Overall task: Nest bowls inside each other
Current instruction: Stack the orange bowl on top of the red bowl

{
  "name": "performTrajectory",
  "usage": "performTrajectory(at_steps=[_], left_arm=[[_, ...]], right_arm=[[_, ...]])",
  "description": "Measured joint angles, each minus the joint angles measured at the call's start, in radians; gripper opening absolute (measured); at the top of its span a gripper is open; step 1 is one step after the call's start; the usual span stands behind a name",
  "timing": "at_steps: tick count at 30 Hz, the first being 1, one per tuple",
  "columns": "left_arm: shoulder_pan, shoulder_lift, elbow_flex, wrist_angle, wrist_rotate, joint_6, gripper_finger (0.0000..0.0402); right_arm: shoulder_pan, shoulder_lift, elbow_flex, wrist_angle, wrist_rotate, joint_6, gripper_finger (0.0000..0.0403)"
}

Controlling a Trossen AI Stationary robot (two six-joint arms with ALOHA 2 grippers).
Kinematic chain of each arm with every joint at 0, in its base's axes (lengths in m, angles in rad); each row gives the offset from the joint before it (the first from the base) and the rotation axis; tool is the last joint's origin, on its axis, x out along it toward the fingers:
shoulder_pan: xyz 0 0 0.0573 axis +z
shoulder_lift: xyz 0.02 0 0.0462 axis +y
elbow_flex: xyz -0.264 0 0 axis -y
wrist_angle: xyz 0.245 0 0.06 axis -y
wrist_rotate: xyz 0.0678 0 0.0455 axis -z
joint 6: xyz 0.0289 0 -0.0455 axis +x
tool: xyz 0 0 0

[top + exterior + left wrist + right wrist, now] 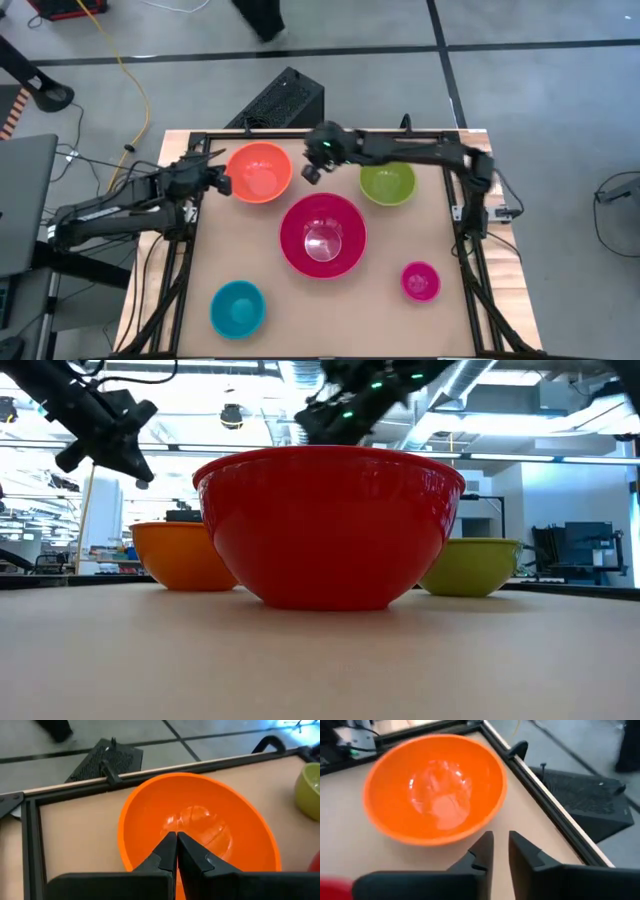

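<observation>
Five bowls stand apart, open side up, on the brown table. The orange bowl (260,172) is far left, the green bowl (387,183) far right, the big red bowl (322,235) in the middle, the blue bowl (238,307) near left and the small pink bowl (420,281) near right. My left gripper (176,837) is shut and hangs in the air over the orange bowl's left rim (224,183). My right gripper (501,837) is open by a narrow gap. It hangs above the table just right of the orange bowl (435,790), pointing toward it.
A black frame rail (330,133) runs round the table's edges, with clamps along the far edge. A black box (285,100) stands on the floor beyond the far edge. Bare board (330,310) lies between the blue and pink bowls at the near side.
</observation>
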Motion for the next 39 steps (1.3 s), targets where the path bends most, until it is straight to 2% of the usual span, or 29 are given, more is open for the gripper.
performTrajectory(at_steps=[5, 9, 14, 18, 24, 31, 35, 39], left_arm=[[0.002, 0.007, 0.000, 0.004, 0.038, 0.006, 0.0000], [0.002, 0.004, 0.000, 0.004, 0.076, 0.013, 0.0004], [0.002, 0.004, 0.000, 0.004, 0.095, 0.008, 0.0031], [0.002, 0.004, 0.000, 0.004, 0.101, 0.007, 0.0060], [0.002, 0.004, 0.000, 0.004, 0.107, -0.010, 0.0090], [0.002, 0.004, 0.000, 0.002, 0.135, -0.025, 0.0094], [0.002, 0.004, 0.000, -0.001, 0.154, -0.025, 0.0094], [0.002, 0.004, 0.000, -0.004, 0.159, -0.025, 0.0094]], right_arm=[[-0.034, 0.218, 0.319, -0.222, -0.020, 0.076, 0.0126], [-0.058, 0.331, 0.495, -0.336, -0.038, 0.139, 0.0183], [-0.076, 0.436, 0.607, -0.369, -0.118, 0.189, 0.0257], [-0.076, 0.479, 0.620, -0.363, -0.121, 0.249, 0.0284], [-0.069, 0.528, 0.619, -0.366, -0.117, 0.300, 0.0286], [-0.047, 0.550, 0.618, -0.360, -0.118, 0.317, 0.0279], [-0.037, 0.549, 0.618, -0.352, -0.118, 0.317, 0.0250], [-0.033, 0.549, 0.618, -0.350, -0.118, 0.322, 0.0195]])
